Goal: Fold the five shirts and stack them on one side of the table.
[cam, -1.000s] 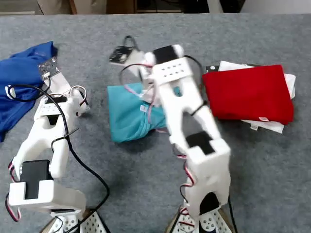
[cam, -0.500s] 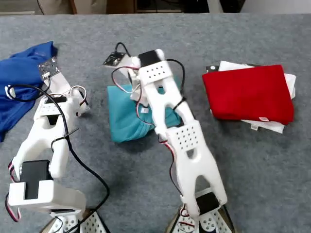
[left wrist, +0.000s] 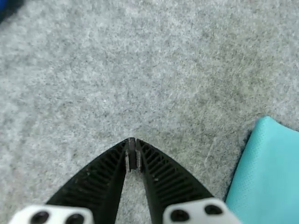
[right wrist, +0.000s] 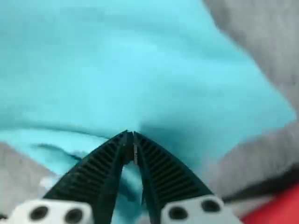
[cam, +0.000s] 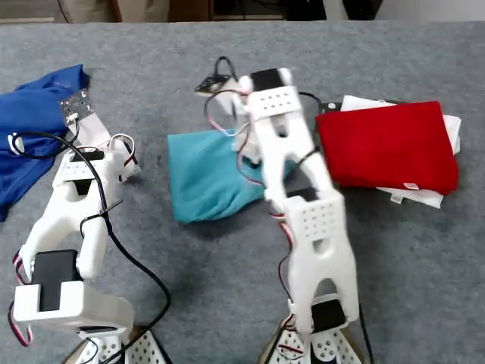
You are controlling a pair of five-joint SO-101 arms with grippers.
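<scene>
A teal shirt (cam: 204,178), folded into a rough rectangle, lies mid-table. My right arm (cam: 276,114) reaches over its right part. In the right wrist view the right gripper (right wrist: 131,145) is shut, its tips pinching the teal shirt's cloth. A folded red shirt (cam: 386,144) rests on a folded white shirt (cam: 424,196) at the right. A crumpled blue shirt (cam: 34,121) lies at the far left. My left gripper (left wrist: 131,158) is shut over bare grey carpet, with the teal shirt's edge (left wrist: 271,172) beside it.
The table is covered with grey carpet (cam: 424,288). My left arm (cam: 83,174) stands between the blue shirt and the teal shirt. Both arm bases sit at the near edge. Bare carpet lies at the far side and the near right.
My right arm swung left over the teal shirt, then back to the right; more of the shirt's left part now shows. The left arm has not moved.
</scene>
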